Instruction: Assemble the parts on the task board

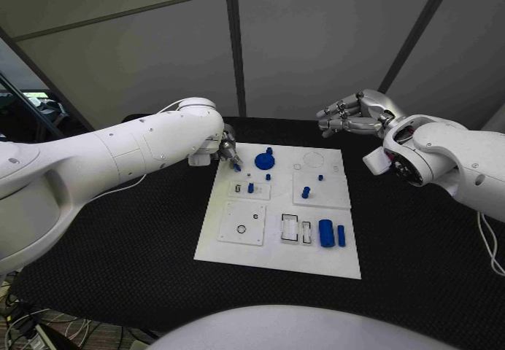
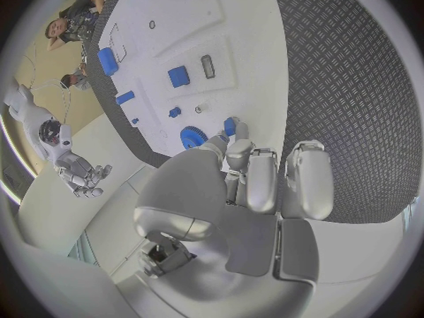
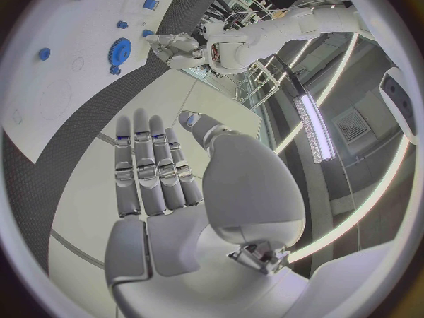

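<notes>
**Left hand pinches small peg at the board's far corner**

The black surface (image 1: 421,248) carries my white board (image 1: 274,251) at its middle, long side running away from me. My left arm (image 1: 116,157) reaches in across the surface to the board's far left corner, while my right arm (image 1: 463,164) hangs above the far right side, well apart from the board.

My right hand (image 1: 352,115) is released: fingers straight and side by side in the right wrist view, holding nothing. My left hand (image 1: 225,152) is down at the board's edge, and the left wrist view shows its fingertips (image 2: 237,136) pinching a small blue peg (image 2: 230,126), just beside the blue gear (image 1: 264,159).

Other blue parts sit further along the board: a thick cylinder (image 1: 326,232) and a thinner bar (image 1: 341,235) near my end, a short pin (image 1: 306,192) mid-board, and smaller studs toward the far edge.

By my judgement the peg is light, rigid plastic, smooth enough to slip or twist in a fingertip pinch. I would hold it by its sides near the upper end, leaving the lower end free to enter its hole, and press straight down. The gear looks best taken by its rim.
</notes>
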`<action>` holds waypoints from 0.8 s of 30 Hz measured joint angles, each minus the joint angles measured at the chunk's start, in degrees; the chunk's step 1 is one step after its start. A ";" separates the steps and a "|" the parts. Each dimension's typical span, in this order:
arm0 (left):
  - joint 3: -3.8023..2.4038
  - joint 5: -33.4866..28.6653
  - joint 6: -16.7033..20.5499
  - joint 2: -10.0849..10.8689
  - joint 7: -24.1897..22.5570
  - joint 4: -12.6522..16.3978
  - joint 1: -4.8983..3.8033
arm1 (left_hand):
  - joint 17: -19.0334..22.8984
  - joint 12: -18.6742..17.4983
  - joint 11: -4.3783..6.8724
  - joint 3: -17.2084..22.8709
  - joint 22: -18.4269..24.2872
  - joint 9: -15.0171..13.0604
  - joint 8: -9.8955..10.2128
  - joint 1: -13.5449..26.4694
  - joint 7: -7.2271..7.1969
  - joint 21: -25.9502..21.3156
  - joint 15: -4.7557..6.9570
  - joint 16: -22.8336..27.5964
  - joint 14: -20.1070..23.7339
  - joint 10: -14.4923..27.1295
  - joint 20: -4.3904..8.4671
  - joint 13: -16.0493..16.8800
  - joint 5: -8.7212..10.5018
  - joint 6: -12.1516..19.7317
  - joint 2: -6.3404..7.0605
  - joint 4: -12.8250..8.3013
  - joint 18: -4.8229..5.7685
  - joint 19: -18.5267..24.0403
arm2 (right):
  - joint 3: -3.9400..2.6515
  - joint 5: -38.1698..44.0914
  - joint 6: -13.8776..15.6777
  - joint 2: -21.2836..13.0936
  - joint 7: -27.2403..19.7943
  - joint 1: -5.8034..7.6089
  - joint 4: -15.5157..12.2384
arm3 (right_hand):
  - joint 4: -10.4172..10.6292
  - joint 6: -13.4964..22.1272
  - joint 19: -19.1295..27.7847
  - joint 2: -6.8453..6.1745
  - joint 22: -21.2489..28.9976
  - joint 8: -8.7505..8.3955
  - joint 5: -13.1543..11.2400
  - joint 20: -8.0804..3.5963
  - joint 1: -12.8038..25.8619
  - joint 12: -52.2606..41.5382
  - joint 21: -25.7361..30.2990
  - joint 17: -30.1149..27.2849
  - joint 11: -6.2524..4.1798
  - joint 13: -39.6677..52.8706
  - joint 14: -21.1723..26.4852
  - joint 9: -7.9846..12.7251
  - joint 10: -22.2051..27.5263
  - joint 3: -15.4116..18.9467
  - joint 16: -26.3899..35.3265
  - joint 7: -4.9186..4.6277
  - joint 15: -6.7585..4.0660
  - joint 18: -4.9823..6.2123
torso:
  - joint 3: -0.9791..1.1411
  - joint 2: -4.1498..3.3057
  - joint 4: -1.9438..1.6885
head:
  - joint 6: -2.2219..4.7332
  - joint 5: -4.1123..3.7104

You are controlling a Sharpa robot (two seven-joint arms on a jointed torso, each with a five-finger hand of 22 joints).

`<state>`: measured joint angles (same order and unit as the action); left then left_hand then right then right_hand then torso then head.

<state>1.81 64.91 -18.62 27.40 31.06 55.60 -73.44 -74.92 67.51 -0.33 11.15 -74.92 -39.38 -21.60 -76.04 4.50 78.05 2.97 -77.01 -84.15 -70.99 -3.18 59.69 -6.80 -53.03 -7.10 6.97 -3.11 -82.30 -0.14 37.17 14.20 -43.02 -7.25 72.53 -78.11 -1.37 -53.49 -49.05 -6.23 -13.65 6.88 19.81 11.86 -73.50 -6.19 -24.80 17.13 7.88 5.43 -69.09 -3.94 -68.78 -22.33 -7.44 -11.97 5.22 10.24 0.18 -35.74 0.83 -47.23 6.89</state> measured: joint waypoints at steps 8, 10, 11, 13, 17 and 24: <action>0.02 -1.06 1.05 1.05 -0.75 0.97 0.07 | 0.00 -0.01 0.12 9.77 0.00 -1.61 -0.72 0.94 0.00 0.65 0.19 -0.82 0.20 -0.52 0.31 0.01 -0.29 0.00 2.01 -3.10 0.00 -0.30 | 0.00 0.00 -0.01 0.04 -0.01 0.00 0.03 | 0.00 0.00 0.00 0.00 0.00 0.00 0.00 0.00 0.00 0.00 0.00 0.00 0.00 0.00 0.00 0.00 0.00 0.00 0.00 0.00 0.00 0.00 | 0.00 0.00 -0.09 | -0.05 -0.02; 0.02 -1.37 1.55 1.44 -0.94 1.46 0.07 | 0.00 -0.01 0.30 12.80 0.00 -2.24 -1.26 1.83 0.00 0.88 0.19 -0.88 0.20 -0.75 0.52 0.03 -0.28 -0.01 3.64 -3.80 0.00 -0.51 | 0.00 0.01 -0.01 0.06 -0.02 0.00 0.03 | 0.00 0.00 0.00 0.00 0.00 0.00 0.00 0.00 0.00 0.00 0.00 0.00 0.00 0.01 0.00 0.00 0.00 0.00 0.00 0.00 0.00 0.00 | 0.00 0.01 -0.12 | -0.05 -0.03; 0.02 -1.47 1.72 1.59 -0.99 1.67 0.07 | 0.00 -0.02 0.31 13.39 0.00 -2.40 -1.37 2.08 0.00 0.88 0.19 -0.87 0.20 -0.76 0.51 0.03 -0.28 -0.01 3.90 -3.91 0.00 -0.51 | 0.00 0.01 -0.01 0.06 -0.02 0.00 0.04 | 0.00 0.00 0.00 0.00 0.00 0.00 0.00 0.00 0.00 0.00 0.00 0.00 0.00 0.00 0.00 0.00 0.00 0.00 0.00 0.00 0.00 0.00 | 0.00 0.01 -0.12 | -0.05 -0.03; 0.02 -1.80 2.42 2.18 -1.22 2.62 0.08 | 0.00 -0.02 0.42 16.54 0.00 -3.12 -1.84 2.90 0.00 0.88 0.19 -1.12 0.20 -1.03 0.51 0.00 -0.27 -0.01 5.61 -4.54 0.00 -0.51 | 0.00 0.01 -0.01 0.06 -0.02 0.00 0.06 | 0.00 0.00 0.00 0.00 0.00 0.00 0.23 0.00 0.00 0.00 0.00 0.01 0.00 -0.01 0.00 0.00 0.00 0.00 0.00 0.00 0.00 0.00 | 0.01 0.01 -0.13 | -0.05 -0.01; 0.00 -2.29 3.82 3.34 -1.66 4.53 0.08 | 0.00 -0.32 0.59 20.48 0.00 -4.02 -2.42 4.58 0.00 0.89 0.19 -1.23 0.20 -1.26 0.51 -0.15 -0.20 -0.01 7.29 -4.88 0.00 -0.51 | 0.00 0.01 -0.01 0.02 -0.03 0.00 0.06 | 0.00 0.00 0.00 0.00 -0.01 0.00 0.28 0.00 0.00 0.00 0.00 0.01 0.00 -0.04 0.00 0.00 0.00 0.00 0.00 0.00 0.00 0.00 | 0.01 0.01 -0.13 | -0.11 0.18; -0.01 -2.76 6.01 4.36 -2.32 6.58 0.08 | 0.00 -0.34 0.52 21.52 0.00 -4.35 -2.60 4.88 -0.21 1.09 0.18 -1.23 0.20 -1.34 0.51 -0.25 -0.19 0.20 7.88 -5.00 0.00 -0.51 | 0.00 0.01 -0.01 -0.05 -0.03 0.00 0.06 | 0.00 0.00 0.00 0.00 -0.01 0.00 0.28 0.00 0.00 0.00 0.00 0.01 0.00 -0.04 0.00 0.00 0.00 0.00 0.00 0.00 0.00 0.00 | 0.01 0.01 -0.12 | -0.02 0.37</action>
<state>1.79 62.15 -12.60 31.76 28.74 62.18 -73.37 -74.92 67.17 0.18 32.67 -74.91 -43.72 -24.20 -71.17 4.29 79.14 3.15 -78.24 -83.95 -72.34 -2.67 59.44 -6.99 -52.83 0.78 1.97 -3.11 -82.81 -0.14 37.18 14.19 -43.07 -7.29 72.53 -78.05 -1.37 -53.49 -49.05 -6.23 -13.66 6.88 20.09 11.86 -73.50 -6.19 -24.80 17.14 7.88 5.39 -69.09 -3.94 -68.78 -22.33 -7.44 -11.97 5.22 10.25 0.19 -35.73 0.71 -47.25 7.26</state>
